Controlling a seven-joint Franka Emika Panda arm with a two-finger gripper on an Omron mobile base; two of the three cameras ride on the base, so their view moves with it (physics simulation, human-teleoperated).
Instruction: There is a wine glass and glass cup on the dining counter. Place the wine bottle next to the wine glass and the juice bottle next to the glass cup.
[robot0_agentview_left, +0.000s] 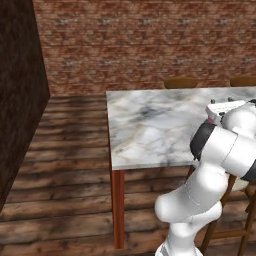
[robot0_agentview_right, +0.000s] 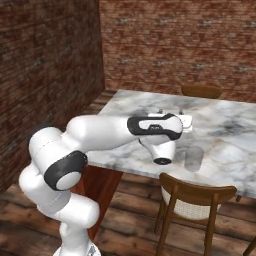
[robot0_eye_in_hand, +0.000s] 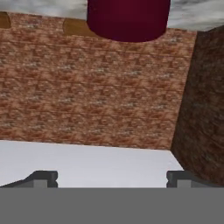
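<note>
Wide-spread end effector (robot0_eye_in_hand: 112, 177) fingers, juice bottle's maroon cap (robot0_eye_in_hand: 128, 19) beyond, no label readable.

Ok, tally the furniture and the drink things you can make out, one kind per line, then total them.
Counter: 1
Chairs: 3, two on the far side, one on the near side
Glass cup: 1
Bottle: 1, known by its dark maroon cap
Total: 6
</note>
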